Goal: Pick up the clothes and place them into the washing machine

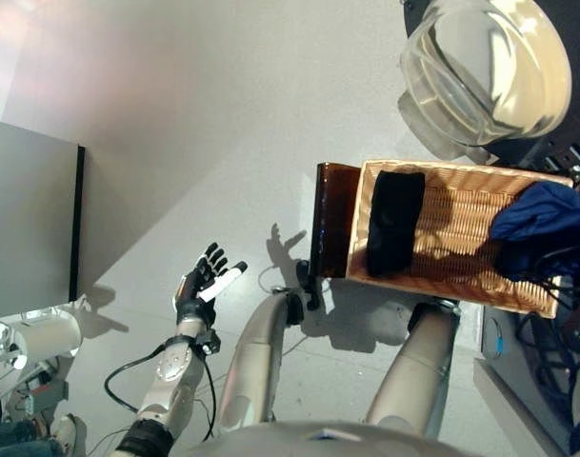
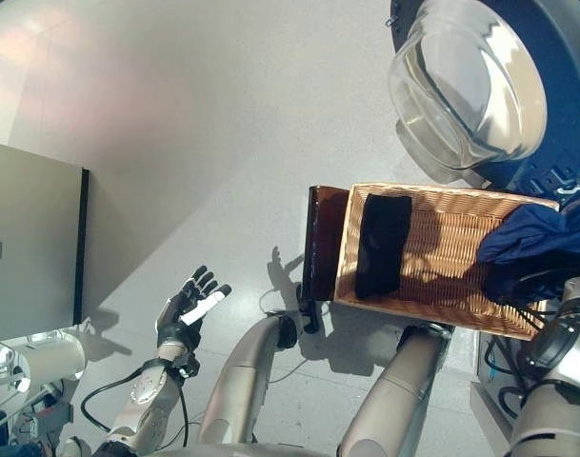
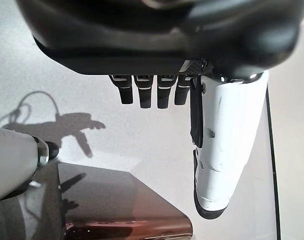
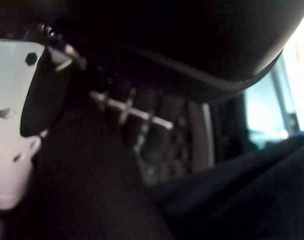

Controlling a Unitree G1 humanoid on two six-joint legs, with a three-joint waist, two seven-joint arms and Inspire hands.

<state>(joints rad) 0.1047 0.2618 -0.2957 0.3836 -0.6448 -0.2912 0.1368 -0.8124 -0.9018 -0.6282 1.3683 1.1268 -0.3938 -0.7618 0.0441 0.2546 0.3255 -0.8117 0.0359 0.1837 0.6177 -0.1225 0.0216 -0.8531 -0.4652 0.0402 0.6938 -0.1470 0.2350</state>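
Observation:
A shallow wicker basket (image 1: 358, 233) rests on a low dark brown box (image 1: 332, 219) beside the washing machine (image 2: 561, 124), whose round glass door (image 1: 490, 67) stands open. A black garment (image 1: 396, 224) lies in the basket's left part. A dark blue garment (image 1: 542, 224) is bunched up at its right end. My right hand (image 4: 152, 120) is past the basket's right end, at the washing machine, its fingers closed on dark cloth (image 4: 271, 200). My left hand (image 1: 204, 281) is open and empty over the floor, well to the left of the basket.
A grey cabinet (image 1: 28, 228) stands at the left. A white cylinder (image 1: 47, 338) and other gear lie at the lower left. The grey floor (image 1: 223, 124) stretches between the cabinet and the basket. The box also shows in the left wrist view (image 3: 122, 205).

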